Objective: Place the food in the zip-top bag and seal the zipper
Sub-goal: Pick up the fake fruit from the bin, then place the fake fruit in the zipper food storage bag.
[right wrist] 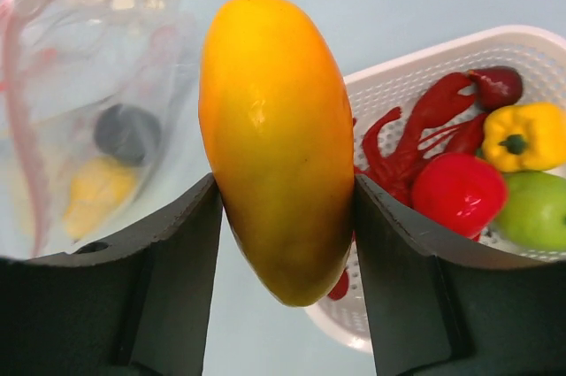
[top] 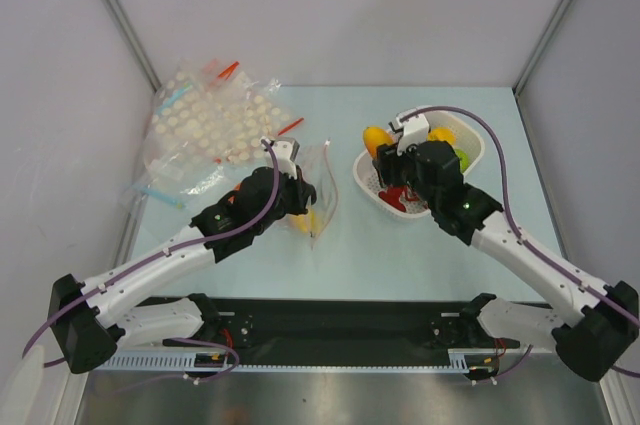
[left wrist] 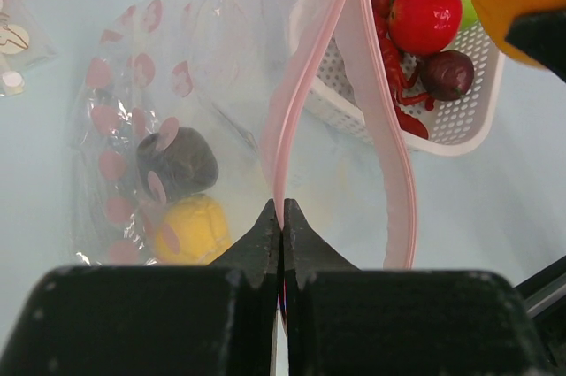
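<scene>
From above, your left gripper [top: 303,207] pinches the zip-top bag [top: 322,207] mid-frame. The right gripper [top: 385,150] grasps the mango [top: 376,139] over the basket [top: 365,180].

Left wrist: the jaws are clenched on the zipper [left wrist: 276,155] and the mouth gapes. A dark fruit [left wrist: 177,162] and a yellow piece [left wrist: 190,227] lie inside.

Right wrist: the lobster [right wrist: 416,128], red apple [right wrist: 460,192], green apple [right wrist: 535,208], pepper [right wrist: 522,135] and a second dark fruit [right wrist: 497,86] wait in the basket. Nothing is sealed yet.
</scene>
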`<state>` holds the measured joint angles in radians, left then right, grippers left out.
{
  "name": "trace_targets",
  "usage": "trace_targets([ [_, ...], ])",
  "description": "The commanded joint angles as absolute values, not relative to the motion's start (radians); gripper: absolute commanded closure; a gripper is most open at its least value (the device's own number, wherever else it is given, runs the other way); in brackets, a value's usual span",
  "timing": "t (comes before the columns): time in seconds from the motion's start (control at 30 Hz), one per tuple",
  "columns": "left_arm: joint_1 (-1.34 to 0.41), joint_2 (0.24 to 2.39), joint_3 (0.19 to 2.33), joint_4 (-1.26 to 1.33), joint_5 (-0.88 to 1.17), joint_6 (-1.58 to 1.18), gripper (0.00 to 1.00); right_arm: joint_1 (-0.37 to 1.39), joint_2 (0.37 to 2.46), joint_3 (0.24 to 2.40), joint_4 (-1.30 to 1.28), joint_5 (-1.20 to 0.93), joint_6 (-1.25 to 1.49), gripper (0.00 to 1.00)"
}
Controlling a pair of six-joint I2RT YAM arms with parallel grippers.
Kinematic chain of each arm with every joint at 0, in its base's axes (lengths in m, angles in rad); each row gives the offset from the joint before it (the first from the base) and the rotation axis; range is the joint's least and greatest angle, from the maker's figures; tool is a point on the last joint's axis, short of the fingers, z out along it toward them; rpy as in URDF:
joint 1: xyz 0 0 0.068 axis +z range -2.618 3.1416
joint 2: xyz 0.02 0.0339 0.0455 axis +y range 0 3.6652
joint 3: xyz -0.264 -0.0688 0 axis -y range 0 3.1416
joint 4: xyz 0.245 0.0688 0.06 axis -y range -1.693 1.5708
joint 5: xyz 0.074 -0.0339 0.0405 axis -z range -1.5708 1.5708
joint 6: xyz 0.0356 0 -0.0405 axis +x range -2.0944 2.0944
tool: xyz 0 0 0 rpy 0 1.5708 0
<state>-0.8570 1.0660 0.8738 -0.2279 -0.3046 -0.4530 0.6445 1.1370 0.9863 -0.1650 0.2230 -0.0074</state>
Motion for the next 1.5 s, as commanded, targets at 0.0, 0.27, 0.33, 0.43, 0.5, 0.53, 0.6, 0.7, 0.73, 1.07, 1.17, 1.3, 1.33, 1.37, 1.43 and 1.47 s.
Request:
trace_targets([
  [0.0,-0.861,1.058,0.9,-0.209,-0.331,-0.454,1.0,0.696,1.045,0.907,-0.068,0.18,0.055,0.5],
  [0.27,-0.861,1.083,0.913,-0.225,-0.38,-0.448,1.0,0.784,0.96,0.873,-0.069,0.025,0.178,0.55],
  [0.33,-0.861,1.085,0.91,-0.221,-0.39,-0.448,1.0,0.788,0.948,0.868,-0.052,-0.042,0.196,0.57],
  [0.43,-0.861,1.092,0.91,-0.221,-0.394,-0.446,1.0,0.793,0.928,0.839,-0.011,-0.121,0.224,0.59],
  [0.5,-0.861,1.097,0.914,-0.224,-0.393,-0.446,1.0,0.798,0.93,0.83,0.027,-0.153,0.245,0.59],
  [0.53,-0.861,1.097,0.914,-0.224,-0.391,-0.446,1.0,0.799,0.936,0.821,0.044,-0.181,0.255,0.59],
  [0.6,-0.861,1.098,0.913,-0.222,-0.388,-0.446,1.0,0.805,0.965,0.815,0.063,-0.213,0.277,0.59],
  [0.7,-0.861,1.101,0.91,-0.215,-0.38,-0.445,1.0,0.813,1.023,0.807,0.109,-0.27,0.326,0.6],
  [0.73,-0.861,1.103,0.911,-0.213,-0.379,-0.445,1.0,0.818,1.04,0.807,0.118,-0.293,0.333,0.6],
  [1.07,-0.861,1.063,0.9,-0.204,-0.359,-0.443,1.0,0.841,1.164,0.845,0.075,-0.15,0.419,0.64],
  [1.17,-0.862,1.043,0.891,-0.195,-0.357,-0.437,1.0,0.841,1.164,0.847,0.055,-0.109,0.426,0.64],
  [1.3,-0.871,1.038,0.882,-0.167,-0.327,-0.419,1.0,0.842,1.164,0.848,0.045,-0.087,0.437,0.62],
  [1.33,-0.876,1.04,0.881,-0.146,-0.313,-0.414,1.0,0.841,1.163,0.847,0.048,-0.087,0.436,0.61],
  [1.37,-0.88,1.046,0.879,-0.135,-0.29,-0.41,1.0,0.841,1.163,0.847,0.046,-0.083,0.436,0.6],
  [1.43,-0.884,1.052,0.874,-0.112,-0.227,-0.402,1.0,0.841,1.166,0.847,0.044,-0.066,0.44,0.58],
  [1.47,-0.888,1.06,0.874,-0.1,-0.215,-0.399,1.0,0.841,1.166,0.844,0.046,-0.061,0.44,0.57],
])
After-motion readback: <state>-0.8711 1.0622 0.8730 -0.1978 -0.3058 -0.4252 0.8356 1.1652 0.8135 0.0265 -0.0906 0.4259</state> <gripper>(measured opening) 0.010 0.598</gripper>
